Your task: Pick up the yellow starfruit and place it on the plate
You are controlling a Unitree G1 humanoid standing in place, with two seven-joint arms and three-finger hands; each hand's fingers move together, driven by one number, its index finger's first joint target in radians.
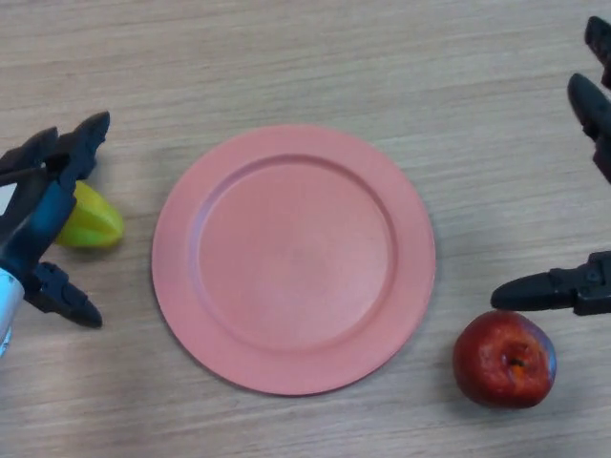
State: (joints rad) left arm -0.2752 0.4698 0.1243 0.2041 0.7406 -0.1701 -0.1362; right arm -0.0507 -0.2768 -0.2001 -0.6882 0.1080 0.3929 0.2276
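Head view: the starfruit (93,221) is a small yellow-green fruit with ridged sides and a blunt tip pointing right. It lies on the wooden table (305,67) at the left, just beside the rim of the plate (293,258) and not touching it. Part of the fruit is hidden behind the left hand.

The plate is round, salmon-pink, with a broad flat rim, and sits at the middle of the table with nothing on it.

The left hand (38,224) comes in from the left edge and sits over the starfruit's left side. Its fingers are spread: two reach up and right past the top of the fruit, and the thumb (65,298) points down and right below it. They are apart, around the fruit but not closed on it; whether any of them touches it cannot be told.

The right hand (582,286) shows at the right edge, fingers straight and wide apart, holding nothing. Its thumb points left just above a red apple (504,360), which rests on the table beside the plate's lower right rim.
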